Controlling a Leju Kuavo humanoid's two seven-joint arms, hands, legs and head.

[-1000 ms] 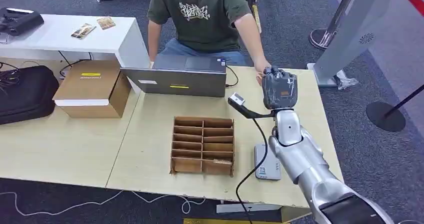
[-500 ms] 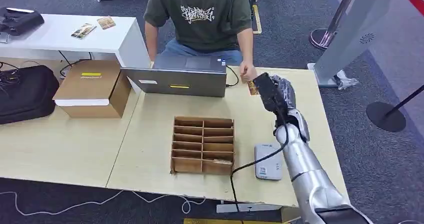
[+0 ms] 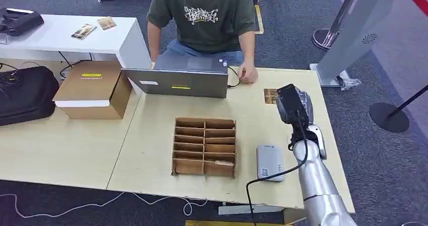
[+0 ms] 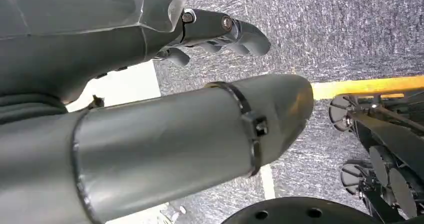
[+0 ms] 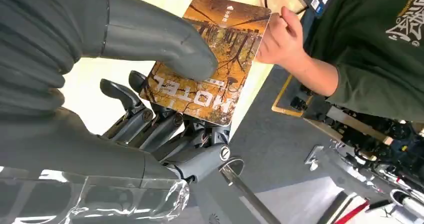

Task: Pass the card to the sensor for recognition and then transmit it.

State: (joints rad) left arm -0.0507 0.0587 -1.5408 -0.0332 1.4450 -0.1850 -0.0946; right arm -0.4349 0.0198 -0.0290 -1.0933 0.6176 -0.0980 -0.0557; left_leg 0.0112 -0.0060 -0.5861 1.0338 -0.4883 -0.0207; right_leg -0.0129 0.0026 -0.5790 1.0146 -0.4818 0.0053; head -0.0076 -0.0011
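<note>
My right hand [image 3: 291, 105] hovers over the table's far right part, and a brown picture card [image 3: 270, 96] sticks out of it toward the laptop. In the right wrist view the card [image 5: 227, 59], printed HOTEL, is pinched between my thumb [image 5: 150, 36] and the darker fingers beneath it. The grey card sensor [image 3: 269, 162] lies flat near the table's front edge, nearer to me than the hand. A person's hand [image 3: 248, 74] rests by the laptop's corner, apart from the card. My left hand [image 4: 220, 29] hangs over carpet, fingers loosely bent, holding nothing.
A cardboard sorting rack [image 3: 205, 146] with several slots stands left of the sensor. An open laptop [image 3: 181, 77] sits at the far edge before the seated person [image 3: 204, 16]. A cardboard box [image 3: 93, 89] and black bag [image 3: 25, 92] lie left. A black cable [image 3: 262, 178] hangs from my arm.
My right hand has drawn back from the person's hand toward the right and nearer to me, carrying the card. The person's hand has let go and pulled back beside the laptop.
</note>
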